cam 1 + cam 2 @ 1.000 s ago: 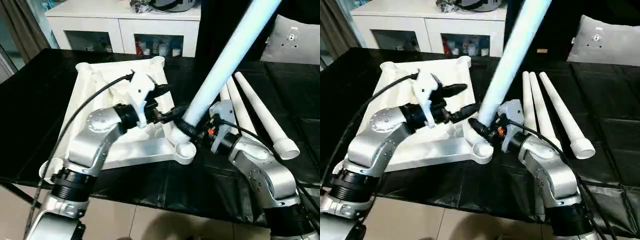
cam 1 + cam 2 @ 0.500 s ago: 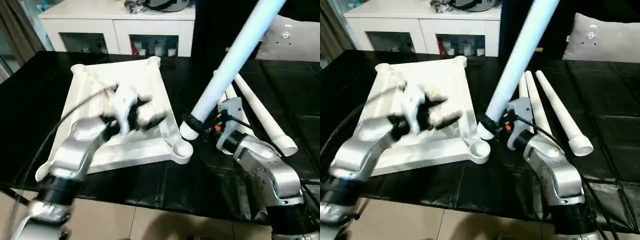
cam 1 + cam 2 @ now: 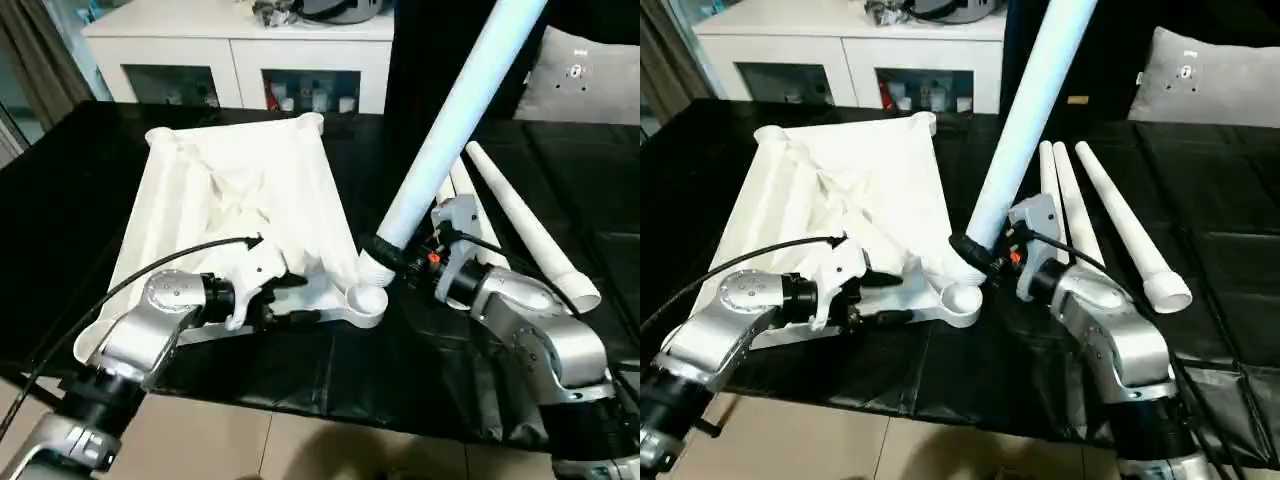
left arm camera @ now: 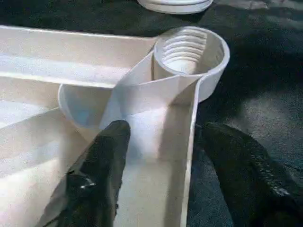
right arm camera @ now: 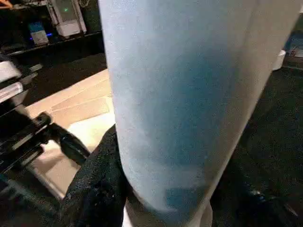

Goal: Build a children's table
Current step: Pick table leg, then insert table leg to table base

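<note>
Table top [image 3: 250,200]: lying upside down on the black surface [image 3: 60,190], white plastic, ribbed underside facing up, round sockets at the corners.
Near socket [image 4: 189,47]: sitting at the 5 o'clock corner of the top, open, threaded rings showing inside.
Held leg [image 3: 455,110]: long, round, white, tapering, leaning up toward 1 o'clock, thick end hanging just above the near socket, not seated in it.
Spare legs [image 3: 1120,225]: three lying side by side at 3 o'clock of the top, thin ends pointing away toward 12 o'clock, hollow wide end of the outermost one facing the near edge.
Right gripper [image 3: 385,262]: clamping black fingers around the thick end of the held leg.
Left gripper [image 3: 290,300]: reaching in at the near rim of the top, 9 o'clock of the near socket, fingers apart, straddling the rim wall, one finger [image 4: 97,175] inside over the ribs, the other outside over the black surface; contact with the rim impossible to tell.
Cabinet [image 3: 240,60]: standing at 12 o'clock beyond the black surface, white, glass doors.
</note>
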Tool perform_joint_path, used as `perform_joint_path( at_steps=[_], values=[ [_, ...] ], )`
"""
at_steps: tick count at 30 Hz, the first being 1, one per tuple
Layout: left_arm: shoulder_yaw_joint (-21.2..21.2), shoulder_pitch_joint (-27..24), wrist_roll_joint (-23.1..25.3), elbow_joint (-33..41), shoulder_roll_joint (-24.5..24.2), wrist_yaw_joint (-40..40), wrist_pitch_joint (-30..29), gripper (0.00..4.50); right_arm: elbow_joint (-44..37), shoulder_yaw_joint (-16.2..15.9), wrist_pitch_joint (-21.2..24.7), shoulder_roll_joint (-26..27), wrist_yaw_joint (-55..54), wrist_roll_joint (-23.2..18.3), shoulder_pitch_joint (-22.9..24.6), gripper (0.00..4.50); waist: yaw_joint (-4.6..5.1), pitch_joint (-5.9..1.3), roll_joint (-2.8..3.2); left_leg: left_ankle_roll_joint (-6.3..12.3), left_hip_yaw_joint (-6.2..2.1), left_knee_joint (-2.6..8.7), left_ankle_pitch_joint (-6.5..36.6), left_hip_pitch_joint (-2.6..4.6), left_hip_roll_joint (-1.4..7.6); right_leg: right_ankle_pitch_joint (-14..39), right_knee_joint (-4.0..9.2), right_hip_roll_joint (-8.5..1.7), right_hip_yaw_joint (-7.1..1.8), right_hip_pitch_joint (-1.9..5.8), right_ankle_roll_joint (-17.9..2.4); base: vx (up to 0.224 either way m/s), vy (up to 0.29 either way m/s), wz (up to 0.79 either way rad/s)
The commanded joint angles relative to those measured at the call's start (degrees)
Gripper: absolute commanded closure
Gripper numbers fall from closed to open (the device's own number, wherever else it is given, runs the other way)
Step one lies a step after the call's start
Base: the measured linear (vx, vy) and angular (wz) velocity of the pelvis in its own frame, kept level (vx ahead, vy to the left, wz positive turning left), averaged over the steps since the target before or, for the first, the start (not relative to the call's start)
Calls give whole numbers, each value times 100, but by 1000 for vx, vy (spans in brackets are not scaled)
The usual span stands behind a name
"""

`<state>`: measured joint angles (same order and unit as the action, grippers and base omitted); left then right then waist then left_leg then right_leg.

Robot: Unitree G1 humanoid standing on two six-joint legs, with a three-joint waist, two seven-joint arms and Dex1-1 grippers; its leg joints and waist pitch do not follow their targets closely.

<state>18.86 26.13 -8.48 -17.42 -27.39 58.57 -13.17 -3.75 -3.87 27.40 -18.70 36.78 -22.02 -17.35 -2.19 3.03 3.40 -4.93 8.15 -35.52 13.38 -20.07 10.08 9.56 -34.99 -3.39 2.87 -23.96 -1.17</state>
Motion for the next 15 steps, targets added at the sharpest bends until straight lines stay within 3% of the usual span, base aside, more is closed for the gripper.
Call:
perform_joint_path(
  at_steps=[1,3,8,11,12,13,15],
  values=[
    [38,101,142,-205,51,6,53,179,-200,-52,16,-21,-3,86,80,261,-9,-394,14,148,8,425,434,-71,143,1117,404,-350,-242,426,-1094,0,0,0],
    [3,136,130,-310,101,15,23,198,-231,-72,-39,-23,18,119,127,261,-9,-389,24,134,4,430,494,-69,149,1186,410,-361,-240,427,-1112,0,0,0],
    [36,87,58,-275,66,204,-145,242,-346,-82,150,-64,130,-69,214,261,5,-364,-17,154,0,451,663,-72,155,1657,462,-366,-237,415,-999,0,0,0],
    [58,34,34,-186,27,277,-225,263,-387,-84,311,-60,138,-175,212,261,-3,-369,-1,174,-6,453,621,-69,166,1619,449,-370,-242,409,-1007,0,0,0],
    [53,27,68,-179,16,275,-193,272,-394,-110,335,-60,180,-188,194,261,1,-367,-32,174,-1,451,618,-71,166,1609,453,-364,-242,405,-1006,0,0,0],
    [46,22,61,-174,5,299,-202,289,-390,-122,353,-51,188,-195,172,261,-7,-371,-25,174,0,447,584,-74,164,1563,445,-371,-244,408,-1028,0,0,0],
    [36,19,62,-175,2,330,-203,289,-393,-129,368,-42,193,-197,160,261,-13,-371,-21,175,0,447,558,-68,165,1532,437,-368,-242,405,-1044,0,0,0]
  ],
)
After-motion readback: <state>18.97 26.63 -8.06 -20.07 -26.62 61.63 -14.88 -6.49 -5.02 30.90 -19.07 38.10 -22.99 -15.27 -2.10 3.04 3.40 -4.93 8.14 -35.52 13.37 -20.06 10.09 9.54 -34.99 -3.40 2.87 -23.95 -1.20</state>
